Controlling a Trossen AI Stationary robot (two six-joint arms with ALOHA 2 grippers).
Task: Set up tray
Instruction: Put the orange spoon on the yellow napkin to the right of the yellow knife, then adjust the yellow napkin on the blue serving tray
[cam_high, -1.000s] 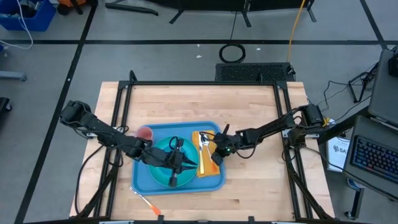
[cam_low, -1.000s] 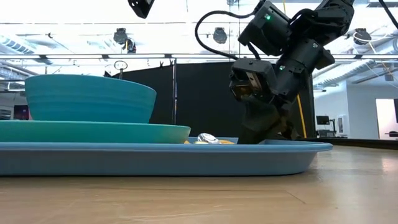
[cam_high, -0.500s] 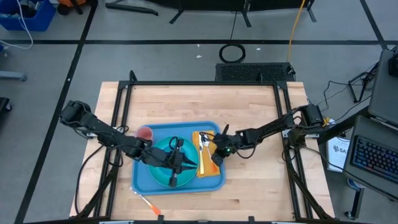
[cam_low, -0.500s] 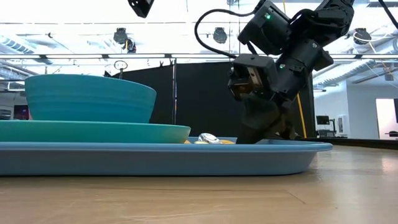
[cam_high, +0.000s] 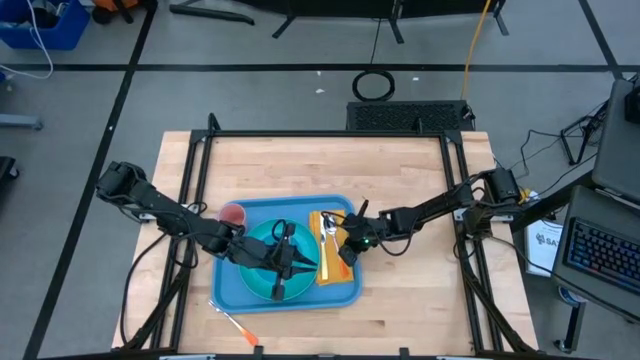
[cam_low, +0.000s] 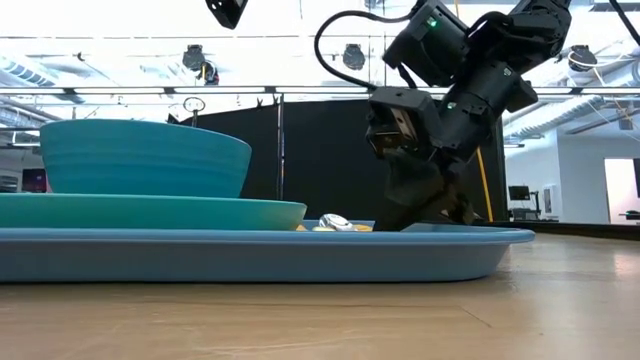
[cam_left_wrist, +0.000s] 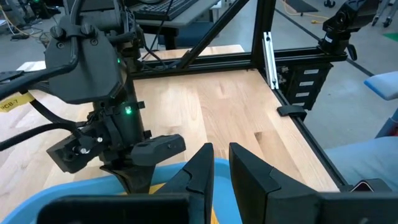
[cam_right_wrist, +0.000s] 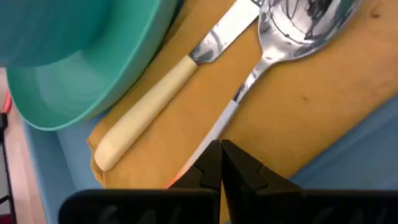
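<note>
right wrist view: the right gripper (cam_right_wrist: 220, 163) hangs low over a mustard-yellow napkin (cam_right_wrist: 298, 118), its two dark fingers pressed together with nothing between them. just ahead of the fingertips the handle of a metal spoon (cam_right_wrist: 292, 25) runs across the cloth, and beside it lies a knife (cam_right_wrist: 168, 93) with a cream handle and steel blade. the knife's handle sits close against the rim of the teal plate (cam_right_wrist: 74, 68).

seen from the high view, the napkin lies along the right side of the blue tray (cam_high: 345, 295), which rests on the near middle of the wooden table (cam_high: 330, 165). the right gripper (cam_high: 340, 252) reaches in from the right edge of the table and stops over the napkin. the left gripper (cam_high: 285, 262) comes in from the left and hovers above the teal bowl (cam_high: 262, 282), which stands on the plate inside the tray. in the left wrist view its fingers (cam_left_wrist: 199, 171) stand slightly apart, with nothing seen between them. a pink cup (cam_high: 232, 214) sits at the tray's far left corner. an orange-handled utensil (cam_high: 238, 326) lies on the bare table, just outside the tray's near left corner.

from the low view, the bowl (cam_low: 145, 158) rises from the plate (cam_low: 150, 212), with the spoon's (cam_low: 333, 222) bowl just showing above the tray's rim (cam_low: 260, 255).
</note>
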